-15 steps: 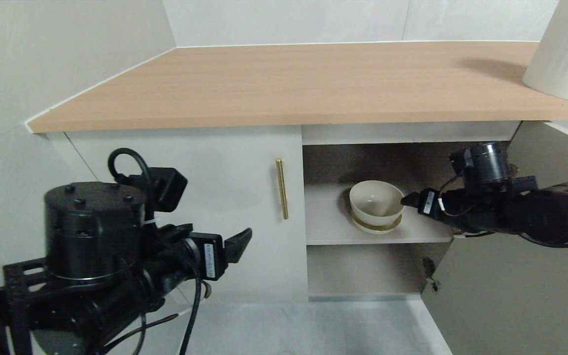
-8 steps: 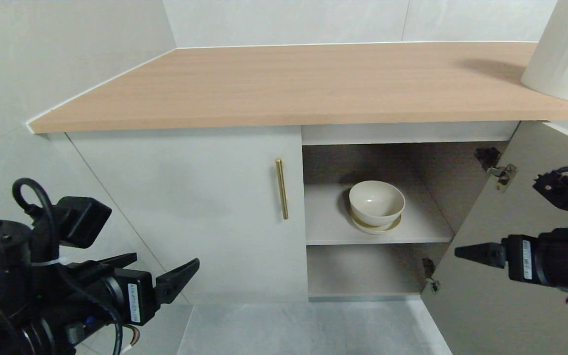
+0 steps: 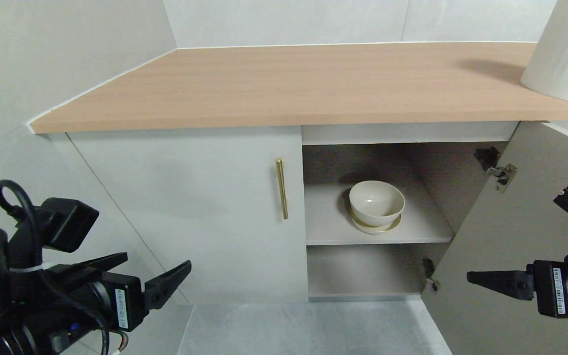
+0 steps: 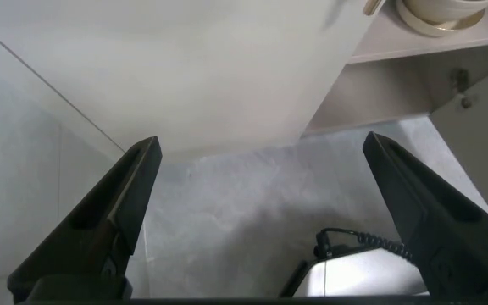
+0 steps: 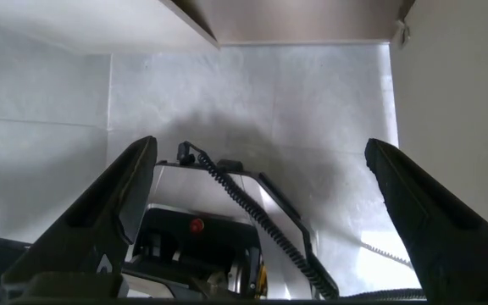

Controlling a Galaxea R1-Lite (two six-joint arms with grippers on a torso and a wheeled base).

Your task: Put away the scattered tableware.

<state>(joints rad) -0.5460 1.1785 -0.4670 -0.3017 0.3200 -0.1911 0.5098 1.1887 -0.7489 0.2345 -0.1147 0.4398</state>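
Note:
A cream bowl (image 3: pixel 376 202) sits upright on a small plate (image 3: pixel 375 228) on the upper shelf (image 3: pixel 328 222) of the open cabinet. A corner of the bowl (image 4: pixel 443 8) and plate appears in the left wrist view. My right gripper (image 3: pixel 486 281) hangs in front of the open door, well clear of the bowl. In its wrist view the right gripper (image 5: pixel 261 146) is open and empty over the floor. My left gripper (image 3: pixel 153 268) is low at the left, before the closed door, and the left gripper (image 4: pixel 261 144) is open with nothing in it.
The cabinet's right door (image 3: pixel 511 236) stands swung open beside my right arm. The left door is shut, with a gold handle (image 3: pixel 281 188). A wooden countertop (image 3: pixel 289 84) carries a white ribbed vessel (image 3: pixel 565 54) at the far right. The lower shelf (image 3: pixel 363 271) is bare.
My right gripper has drawn back out of the cabinet from beside the bowl and risen a little. My left arm has moved to the left. The bowl stays on the plate.

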